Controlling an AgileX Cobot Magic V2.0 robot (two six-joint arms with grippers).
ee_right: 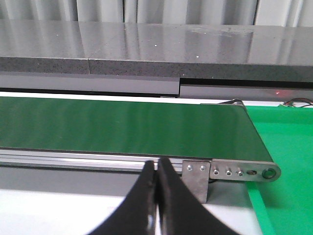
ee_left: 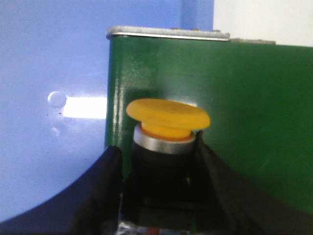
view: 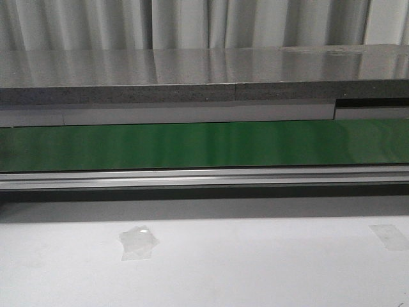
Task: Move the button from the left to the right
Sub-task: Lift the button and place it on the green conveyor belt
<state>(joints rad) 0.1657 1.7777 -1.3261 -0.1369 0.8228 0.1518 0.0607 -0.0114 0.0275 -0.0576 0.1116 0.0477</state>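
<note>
white table (view: 255, 268) fills the foreground of the front view, two tape patches (view: 137, 242) stuck on it; beyond runs a green conveyor belt (view: 204, 144), then a grey counter (view: 204, 73) and curtains (view: 192, 22). left claw (ee_left: 164, 166) grips the button's (ee_left: 167, 125) dark body, its yellow head facing away from the wrist, over the belt's end. right claw (ee_right: 156, 183) is closed on nothing.

Between the left gripper (ee_left: 159, 161) fingers, only the button (ee_left: 167, 113) head and collar visible; dark body shadowed, cropped below. Neither arm visible in front view.
</note>
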